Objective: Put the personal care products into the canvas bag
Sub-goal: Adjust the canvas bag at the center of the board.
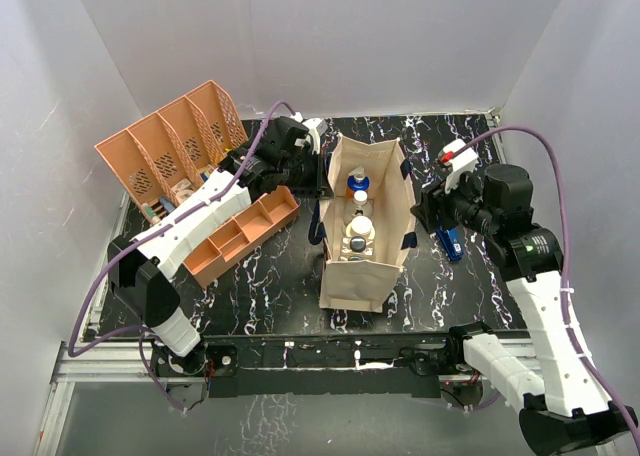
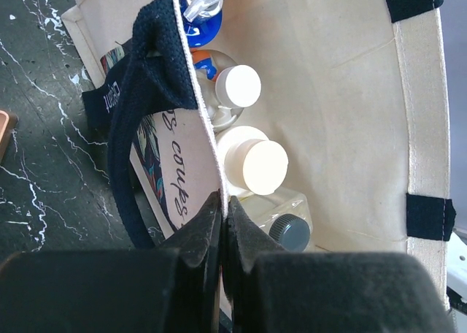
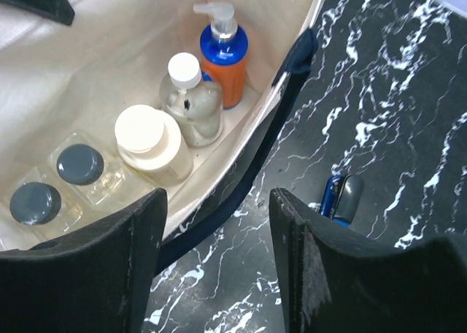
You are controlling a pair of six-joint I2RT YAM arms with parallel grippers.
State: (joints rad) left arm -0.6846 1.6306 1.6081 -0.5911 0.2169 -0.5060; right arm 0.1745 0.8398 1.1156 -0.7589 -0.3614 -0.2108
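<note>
The canvas bag (image 1: 352, 281) stands upright in the middle of the table, its mouth open. Inside it stand a blue-and-orange pump bottle (image 3: 225, 52), a clear white-capped bottle (image 3: 191, 103), a cream jar (image 3: 149, 139) and two clear dark-capped bottles (image 3: 80, 165). My left gripper (image 2: 222, 205) is shut on the bag's left rim (image 2: 191, 70), beside the navy handle (image 2: 139, 77); it also shows in the top view (image 1: 322, 176). My right gripper (image 3: 217, 201) is open and empty, just outside the bag's right wall above its navy handle (image 3: 292, 63); the top view shows it too (image 1: 422, 208).
A slim blue flat object (image 3: 339, 198) lies on the black marbled table right of the bag, under my right gripper. A tall orange perforated tray (image 1: 185, 141) stands at the back left. A low orange compartment tray (image 1: 245, 231) lies left of the bag.
</note>
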